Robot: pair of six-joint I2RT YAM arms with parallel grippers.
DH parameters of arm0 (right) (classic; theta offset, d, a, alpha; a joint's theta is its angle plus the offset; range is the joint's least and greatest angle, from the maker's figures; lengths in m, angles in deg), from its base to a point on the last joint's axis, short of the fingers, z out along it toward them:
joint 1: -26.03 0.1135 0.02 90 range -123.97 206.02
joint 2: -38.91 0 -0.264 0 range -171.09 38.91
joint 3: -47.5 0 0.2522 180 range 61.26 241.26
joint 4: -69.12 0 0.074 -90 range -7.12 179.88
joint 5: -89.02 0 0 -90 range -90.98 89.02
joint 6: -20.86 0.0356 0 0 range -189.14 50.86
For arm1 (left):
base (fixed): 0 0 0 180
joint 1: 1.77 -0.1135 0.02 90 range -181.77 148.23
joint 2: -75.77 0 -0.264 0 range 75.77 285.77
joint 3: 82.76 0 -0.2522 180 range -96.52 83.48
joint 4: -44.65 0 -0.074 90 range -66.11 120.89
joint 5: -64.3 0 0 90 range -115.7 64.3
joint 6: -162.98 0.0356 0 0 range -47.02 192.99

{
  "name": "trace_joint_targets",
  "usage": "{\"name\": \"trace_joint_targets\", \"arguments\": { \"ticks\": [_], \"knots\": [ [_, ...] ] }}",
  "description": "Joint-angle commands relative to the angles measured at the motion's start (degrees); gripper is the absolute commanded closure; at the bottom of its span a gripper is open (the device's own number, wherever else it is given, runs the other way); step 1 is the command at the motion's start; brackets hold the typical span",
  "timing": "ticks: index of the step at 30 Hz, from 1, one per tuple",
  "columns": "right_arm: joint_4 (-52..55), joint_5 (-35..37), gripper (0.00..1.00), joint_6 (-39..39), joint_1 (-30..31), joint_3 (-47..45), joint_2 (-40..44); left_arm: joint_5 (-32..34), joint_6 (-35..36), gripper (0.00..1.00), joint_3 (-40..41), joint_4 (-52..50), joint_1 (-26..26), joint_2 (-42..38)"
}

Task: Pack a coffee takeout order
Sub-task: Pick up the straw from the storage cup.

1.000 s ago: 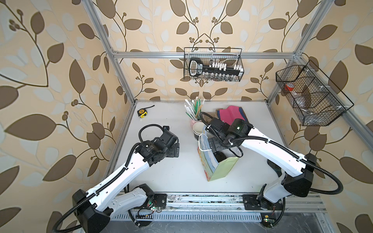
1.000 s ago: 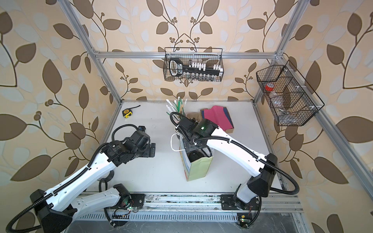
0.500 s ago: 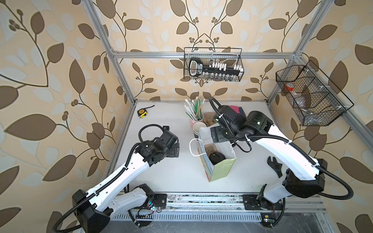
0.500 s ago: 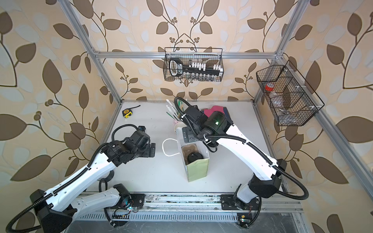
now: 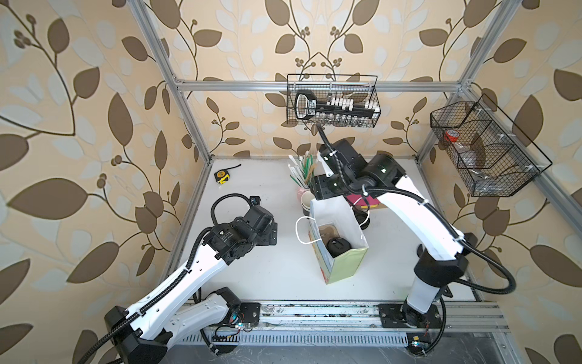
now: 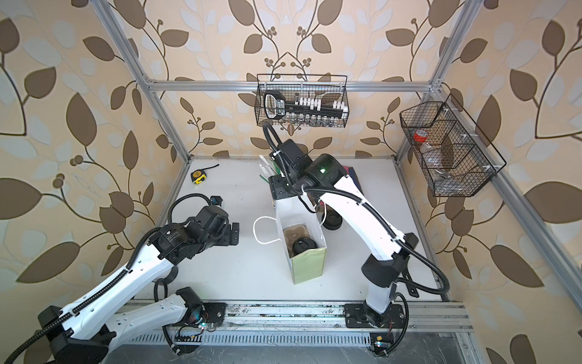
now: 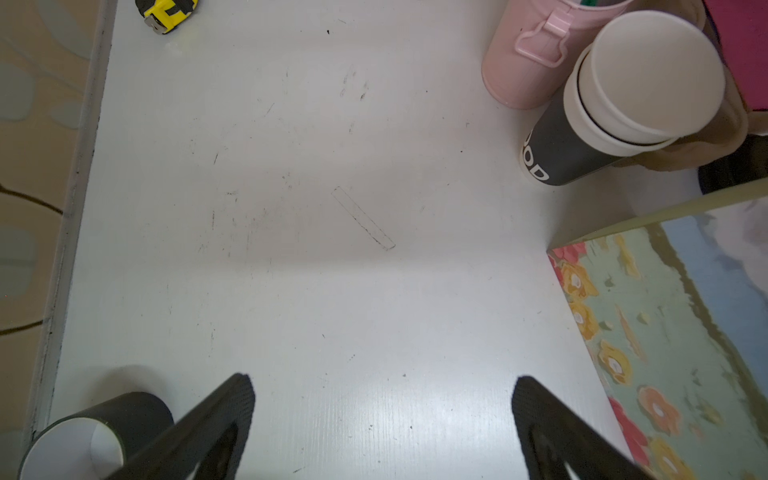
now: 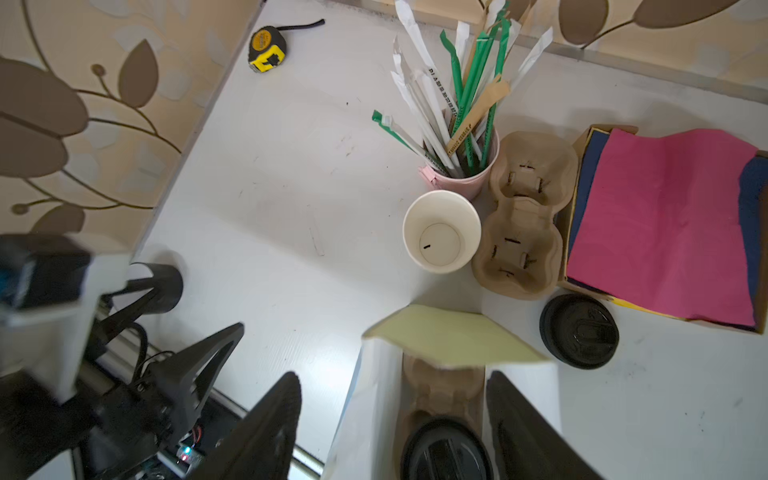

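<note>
Brown pulp carrier [image 5: 327,228] and lidded cup [image 5: 337,245] sit inside the bag [image 5: 346,264] in a top view; pink napkin [image 5: 371,200] lies just behind, under the right arm [image 5: 409,214]. Left wrist: left gripper [image 7: 384,381] fingers apart, empty, over the table [image 7: 332,270]. Right wrist: right gripper [image 8: 392,378] fingers apart, empty, above bag; napkin flat beyond, right arm nearer.

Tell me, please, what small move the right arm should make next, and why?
Probably swing the right gripper across to the straws in the pink cup and lower onto them. The carrier in the bag already holds the lidded cup. The straws stand outside the bag, not yet packed, and this gripper's jaws stand apart, holding nothing.
</note>
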Motion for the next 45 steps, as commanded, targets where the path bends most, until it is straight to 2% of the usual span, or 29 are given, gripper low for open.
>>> {"name": "trace_joint_targets", "arguments": {
  "ticks": [1, 3, 5, 12, 18, 24, 28, 32, 36, 45],
  "knots": [
    [-5.4, -1.3, 0.33, -5.1, -2.4, 1.3, -2.6, 2.4, 0.3, 0.01, 0.4, -0.2, -0.8, -0.5],
    [-7.9, -0.9, 0.36, -6.8, -3.8, 1.2, -5.1, 2.6, 0.3, 0.01, 0.2, -0.3, -0.8, -0.2],
    [-9.8, -0.5, 0.43, -9.0, -4.8, 2.5, -8.4, 2.8, 0.3, 0.01, 0.2, -0.3, -0.9, -0.3],
    [-18.5, 2.4, 0.43, -12.3, -7.7, 0.9, -13.1, 2.3, 0.5, 0.01, 0.3, -0.2, -1.3, -0.3],
    [-24.9, -2.5, 0.44, -12.6, -12.2, -0.3, -15.3, 1.6, 0.7, 0.01, 0.2, -0.3, -1.9, -0.1],
    [-25.7, -5.3, 0.47, -14.0, -14.4, 0.7, -18.4, 0.6, 0.9, 0.01, 0.2, -0.3, -2.7, -0.5],
    [-26.5, -7.2, 0.47, -14.6, -14.0, 0.5, -20.2, -0.4, 1.0, 0.01, 0.1, -0.2, -3.1, -0.8],
    [-27.5, -5.7, 0.48, -15.5, -13.2, -0.2, -21.1, -0.9, 1.0, 0.01, 0.2, -0.2, -3.2, -1.1],
    [-28.9, -3.3, 0.56, -15.8, -12.8, -1.2, -21.0, -1.0, 1.0, 0.01, 0.2, -0.2, -3.3, -1.4],
    [-31.1, -1.7, 0.60, -16.1, -11.4, -3.2, -18.8, -1.5, 1.0, 0.01, 0.2, -0.2, -3.4, -1.4]
  ]
}}
